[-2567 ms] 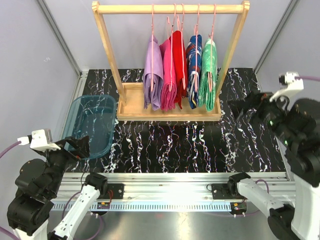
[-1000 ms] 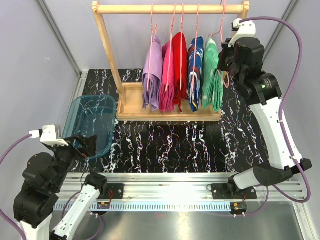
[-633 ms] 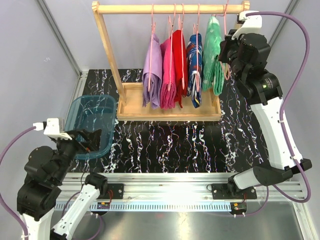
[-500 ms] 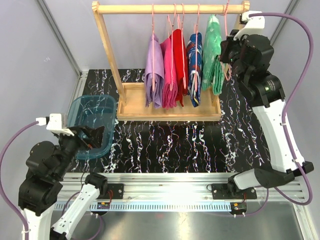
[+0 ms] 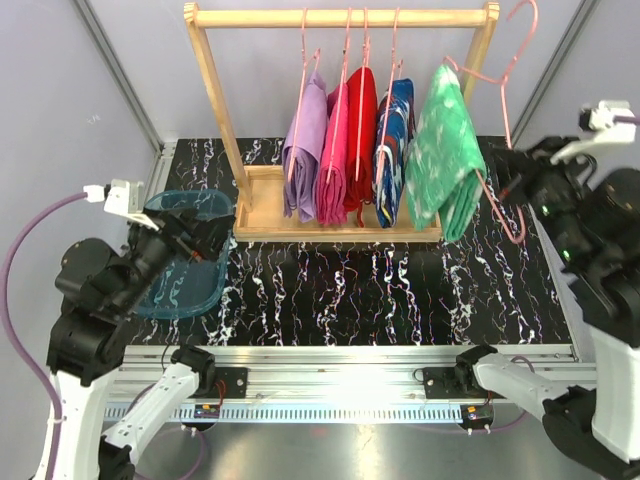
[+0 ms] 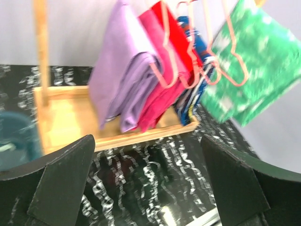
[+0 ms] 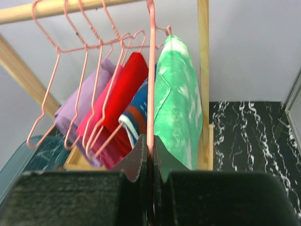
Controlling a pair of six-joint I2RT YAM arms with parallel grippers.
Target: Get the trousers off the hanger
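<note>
Mint green trousers (image 5: 445,150) are hanging on a pink hanger (image 7: 151,70) that is swinging clear of the wooden rack (image 5: 213,100), just right of its post. The right pincer (image 7: 150,146) is clamping the hanger's wire. The navy trousers (image 5: 395,140) are hanging on the rail beside the red pair (image 5: 362,130). The left pincer (image 6: 146,141) is gaping wide and empty, hovering by the teal bin (image 5: 185,270).

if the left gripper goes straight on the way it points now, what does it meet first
Likely the front edge of the wooden rack base, below the lilac trousers. The open left gripper aims there and nothing stands between in its wrist view, but depth is unclear.
</note>
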